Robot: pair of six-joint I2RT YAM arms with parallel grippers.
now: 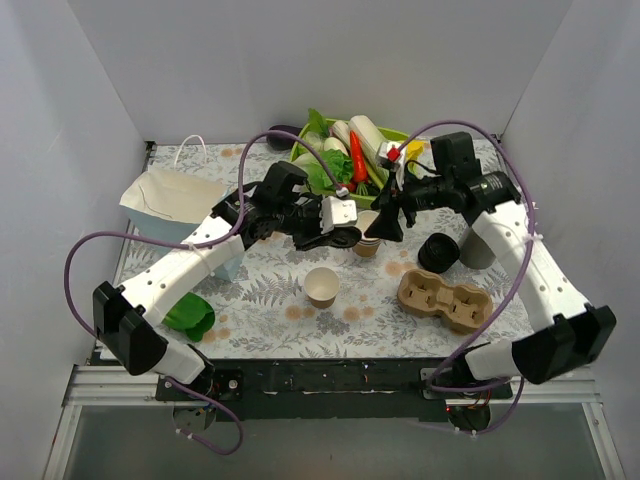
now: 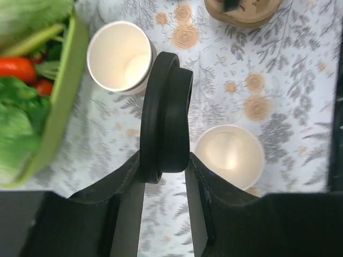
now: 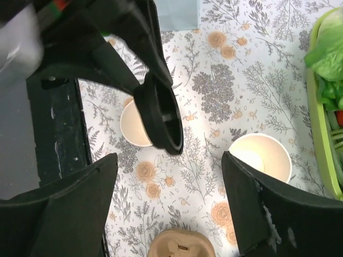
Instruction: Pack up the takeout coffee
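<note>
No lidded takeout coffee is in view; both tan paper cups here stand open. My left gripper (image 1: pixel 338 238) (image 2: pixel 163 167) is shut on a black lid (image 2: pixel 166 115) (image 3: pixel 161 115), held on edge above the table. One open cup (image 1: pixel 321 287) (image 2: pixel 229 155) stands near the middle. The other open cup (image 1: pixel 367 243) (image 2: pixel 119 56) (image 3: pixel 265 156) sits by the basket, under my right gripper (image 1: pixel 386 222). In the right wrist view that right gripper (image 3: pixel 169 206) is open with nothing between its fingers, close beside the lid.
A green basket (image 1: pixel 395 133) (image 2: pixel 64 101) of vegetables stands at the back. A blue bag (image 1: pixel 170 200) is at the left. A stack of black lids (image 1: pixel 438 252) and a brown cup carrier (image 1: pixel 445 300) (image 3: pixel 179 245) lie at the right.
</note>
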